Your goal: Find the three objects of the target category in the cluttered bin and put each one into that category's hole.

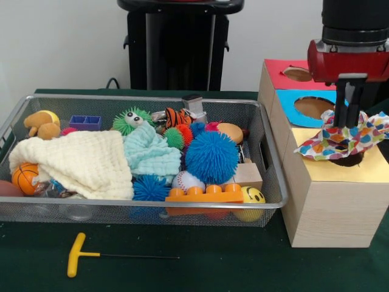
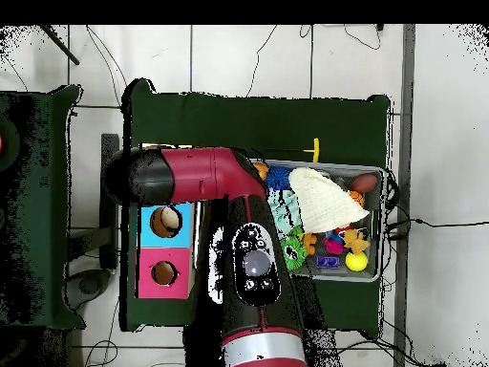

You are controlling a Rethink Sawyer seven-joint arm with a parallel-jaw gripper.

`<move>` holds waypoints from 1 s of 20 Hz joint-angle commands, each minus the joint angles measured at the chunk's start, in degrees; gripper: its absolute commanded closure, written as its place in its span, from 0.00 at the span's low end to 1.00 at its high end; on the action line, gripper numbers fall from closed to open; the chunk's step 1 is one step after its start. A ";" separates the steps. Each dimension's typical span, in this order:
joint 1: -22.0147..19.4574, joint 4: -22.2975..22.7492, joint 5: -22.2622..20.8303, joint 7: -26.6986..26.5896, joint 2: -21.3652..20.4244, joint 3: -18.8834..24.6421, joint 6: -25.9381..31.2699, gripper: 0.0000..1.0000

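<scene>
The silver wire-mesh bin (image 1: 146,97) sits at the left, full of toys; it also shows in the overhead view (image 2: 374,174). My gripper (image 1: 350,121) hangs over the yellow-topped wooden box (image 1: 340,173) at the right. It is shut on the white polka-dot cloth (image 1: 334,143), which drapes over the round hole (image 1: 347,162) and covers most of it. A cream knitted cloth (image 1: 85,161) and a pale teal cloth (image 1: 149,152) lie in the bin. No braided rope ring shows. In the overhead view the arm (image 2: 250,258) hides the yellow box and the gripper.
The blue-topped hole (image 1: 313,107) and the red-topped hole (image 1: 298,73) lie behind the yellow box. Spiky balls, among them a large blue one (image 1: 211,157), fill the bin with a baseball, an orange brick and plush toys. A yellow T-handle tool (image 1: 76,255) lies before the bin.
</scene>
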 commanded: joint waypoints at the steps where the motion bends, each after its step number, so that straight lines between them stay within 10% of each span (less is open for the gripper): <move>1: 0.81 6.87 -1.44 3.65 -1.77 1.32 0.29 1.00; 20: -0.73 2.89 -3.91 -0.15 6.28 2.44 -5.64 1.00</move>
